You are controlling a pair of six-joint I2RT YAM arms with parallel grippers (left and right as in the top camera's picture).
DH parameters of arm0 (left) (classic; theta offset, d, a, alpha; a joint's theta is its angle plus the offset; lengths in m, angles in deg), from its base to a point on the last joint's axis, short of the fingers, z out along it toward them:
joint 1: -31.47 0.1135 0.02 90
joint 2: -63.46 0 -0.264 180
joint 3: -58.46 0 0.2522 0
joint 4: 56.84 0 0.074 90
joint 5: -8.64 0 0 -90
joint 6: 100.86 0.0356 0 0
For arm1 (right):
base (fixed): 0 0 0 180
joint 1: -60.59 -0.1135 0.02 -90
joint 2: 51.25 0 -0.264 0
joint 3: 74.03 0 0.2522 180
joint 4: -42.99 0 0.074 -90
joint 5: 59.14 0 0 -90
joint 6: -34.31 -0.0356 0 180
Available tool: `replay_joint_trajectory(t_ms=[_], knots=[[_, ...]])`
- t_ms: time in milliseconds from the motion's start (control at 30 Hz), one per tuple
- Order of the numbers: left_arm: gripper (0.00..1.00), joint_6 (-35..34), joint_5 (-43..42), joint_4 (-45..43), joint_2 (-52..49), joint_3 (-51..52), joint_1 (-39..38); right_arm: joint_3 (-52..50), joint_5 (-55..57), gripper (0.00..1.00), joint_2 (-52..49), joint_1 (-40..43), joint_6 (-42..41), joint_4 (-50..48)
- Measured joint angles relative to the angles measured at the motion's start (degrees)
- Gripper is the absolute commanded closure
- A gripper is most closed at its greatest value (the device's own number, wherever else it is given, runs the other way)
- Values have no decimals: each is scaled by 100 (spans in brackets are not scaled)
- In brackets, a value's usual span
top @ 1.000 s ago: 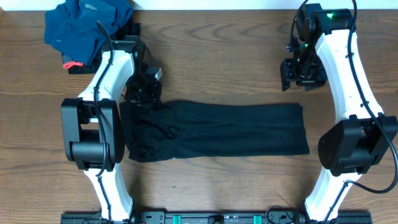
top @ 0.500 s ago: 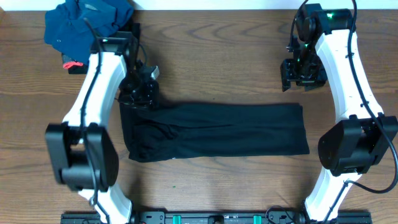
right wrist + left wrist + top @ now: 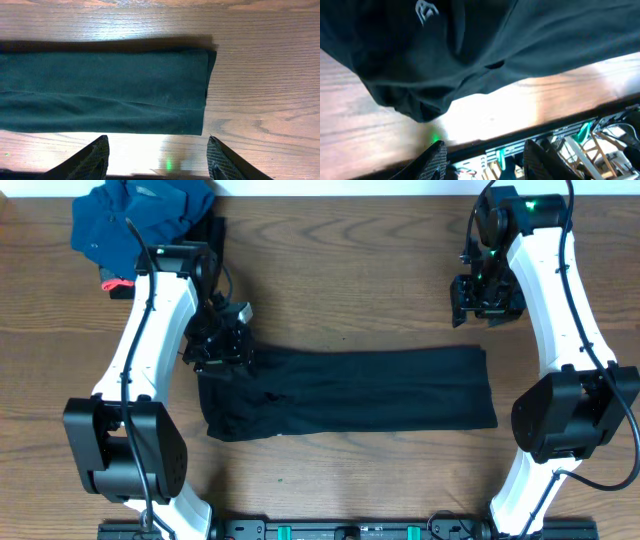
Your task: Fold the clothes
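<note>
A black garment point(image 3: 350, 388) lies folded into a long strip across the middle of the wooden table. It also shows in the left wrist view point(image 3: 470, 45) and the right wrist view point(image 3: 105, 90). My left gripper point(image 3: 218, 350) hovers over the strip's rumpled upper left corner, open and empty point(image 3: 482, 160). My right gripper point(image 3: 485, 298) is open and empty above the table, behind the strip's right end point(image 3: 157, 160).
A heap of blue clothing point(image 3: 135, 220) lies at the back left corner with a small red item point(image 3: 116, 283) beside it. The table's front rail with cables point(image 3: 580, 140) shows in the left wrist view.
My left gripper has moved forward and left along the garment's left end. The garment's upper left corner now lies flatter. The right arm has not moved.
</note>
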Motion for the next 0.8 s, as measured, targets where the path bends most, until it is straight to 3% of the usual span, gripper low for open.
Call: replay_joint_trajectory(t_ms=[267,467,667,800], knots=[[49,-37,39,-461,0,4,0,0,-1281,39,0,-168,424,-640],[45,-973,855,-1342,0,4,2,0,-2542,31,-61,-1054,833,-2033],[42,-1729,1298,-1810,219,20,101,4,-2914,30,-595,-2122,398,-3440],[38,-2039,1781,-1847,938,44,374,4,-3045,30,-1099,-2625,-9,-3849]])
